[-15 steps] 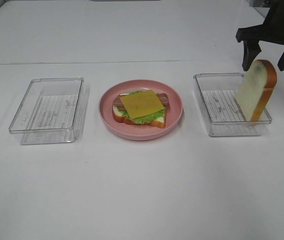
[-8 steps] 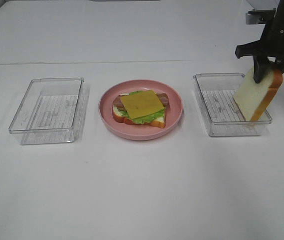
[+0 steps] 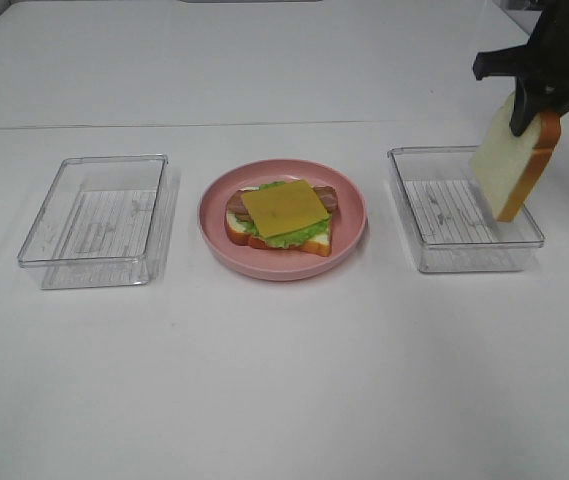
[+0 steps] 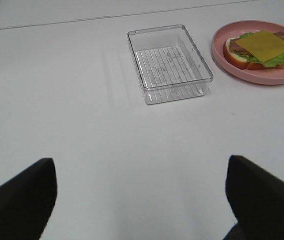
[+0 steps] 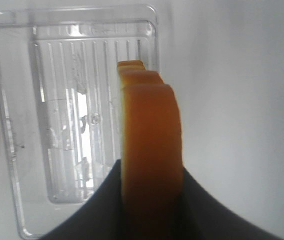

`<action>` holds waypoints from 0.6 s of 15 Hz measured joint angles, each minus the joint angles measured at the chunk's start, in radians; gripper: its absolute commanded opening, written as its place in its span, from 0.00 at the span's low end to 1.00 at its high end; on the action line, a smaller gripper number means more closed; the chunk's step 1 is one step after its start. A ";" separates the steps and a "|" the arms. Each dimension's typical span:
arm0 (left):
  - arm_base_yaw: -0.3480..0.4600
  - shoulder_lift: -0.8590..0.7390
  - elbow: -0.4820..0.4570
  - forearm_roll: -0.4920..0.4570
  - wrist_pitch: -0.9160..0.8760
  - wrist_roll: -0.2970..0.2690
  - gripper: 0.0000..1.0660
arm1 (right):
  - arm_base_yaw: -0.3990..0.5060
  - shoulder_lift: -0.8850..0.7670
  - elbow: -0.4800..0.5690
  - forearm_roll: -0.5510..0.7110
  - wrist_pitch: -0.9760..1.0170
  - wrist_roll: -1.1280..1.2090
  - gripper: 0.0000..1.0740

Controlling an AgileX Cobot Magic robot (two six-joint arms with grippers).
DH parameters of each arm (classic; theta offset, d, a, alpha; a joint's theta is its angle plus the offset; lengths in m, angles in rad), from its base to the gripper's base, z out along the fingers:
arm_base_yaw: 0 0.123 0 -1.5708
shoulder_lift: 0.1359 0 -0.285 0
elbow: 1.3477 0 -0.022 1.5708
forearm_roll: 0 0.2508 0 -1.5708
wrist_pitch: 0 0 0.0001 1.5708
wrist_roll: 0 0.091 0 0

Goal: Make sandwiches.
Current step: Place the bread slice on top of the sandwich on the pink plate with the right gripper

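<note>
1. Pink round plate (image 3: 214,225) sits at the middle of the white table (image 3: 284,380), carrying the open-faced sandwich (image 3: 281,217): a bread slice at the bottom, ruffled green lettuce (image 3: 299,238), brown bacon ends showing at the sides, and a yellow cheese square (image 3: 284,207) on top.
2. Two clear plastic containers flank the plate. The left container (image 3: 94,220) stands close beside it on the robot's left, and the right container (image 3: 461,208) stands on the robot's right.
3. The right gripper (image 3: 532,100) is clamped on the top edge of a second bread slice (image 3: 509,162), white-faced with orange-brown crust. The slice hangs tilted over the far right corner of the right container, its lower end close above the rim; whether it touches the rim cannot be told.
4. In the right wrist view the crust of the slice (image 5: 150,150) is pinched between the two dark fingers (image 5: 102,200), with the ribbed container floor beneath.
5. The left gripper (image 4: 142,200) hovers above bare table with its jaws spread wide, holding nothing; the left container (image 4: 169,62) and the plate (image 4: 221,50) lie ahead of it.
</note>
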 measured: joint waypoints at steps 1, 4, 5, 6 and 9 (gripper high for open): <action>0.000 0.000 0.000 0.000 0.000 0.000 0.82 | 0.000 -0.014 0.000 0.023 0.000 -0.006 0.00; 0.000 0.000 0.000 0.000 0.000 0.000 0.82 | 0.000 -0.078 0.000 0.204 0.000 -0.084 0.00; 0.000 0.000 0.000 0.000 0.000 0.000 0.82 | 0.000 -0.086 0.000 0.271 0.002 -0.105 0.00; 0.000 0.000 0.000 0.000 0.000 0.000 0.82 | 0.000 -0.090 0.003 0.348 0.016 -0.125 0.00; 0.000 0.000 0.000 0.000 0.000 0.000 0.82 | 0.016 -0.094 0.132 0.624 0.008 -0.249 0.00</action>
